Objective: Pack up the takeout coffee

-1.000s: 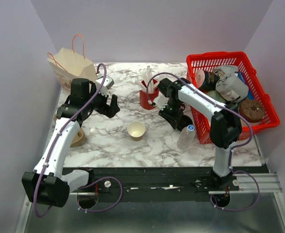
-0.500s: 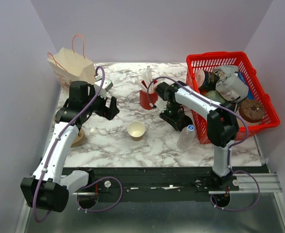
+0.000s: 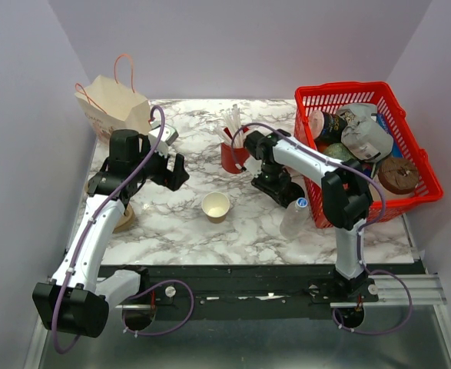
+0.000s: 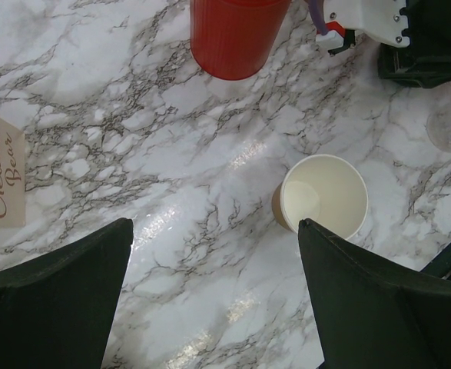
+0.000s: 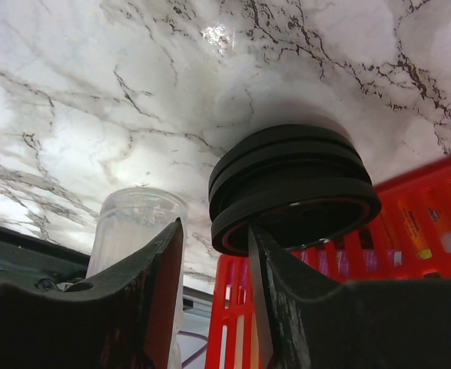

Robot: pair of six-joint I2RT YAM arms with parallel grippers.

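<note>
Our left pincer (image 4: 213, 231) hangs wide open over the desk (image 4: 171, 154), grasping nothing. Our right pincer (image 5: 213, 231) stands parted around the edge of a black lid (image 5: 286, 181). We see the coffee cup (image 3: 124, 221) at the centre of the overhead frame, in plain view.

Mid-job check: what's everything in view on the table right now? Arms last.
paper bag: one, tan with red handles, far left corner.
red cup: one, red, holds white sticks, back centre.
open cup: one, tan, white inside, no lid, centre.
black lids: one stack, black, beside the basket.
bottle: one, clear, by the basket's near corner.
basket: one, red, right side, full of assorted items.
tan round thing: one, left edge, partly hidden by the arm.
left fingers: black, wide open, above the marble.
right fingers: black, apart, edge of the lids between.
</note>
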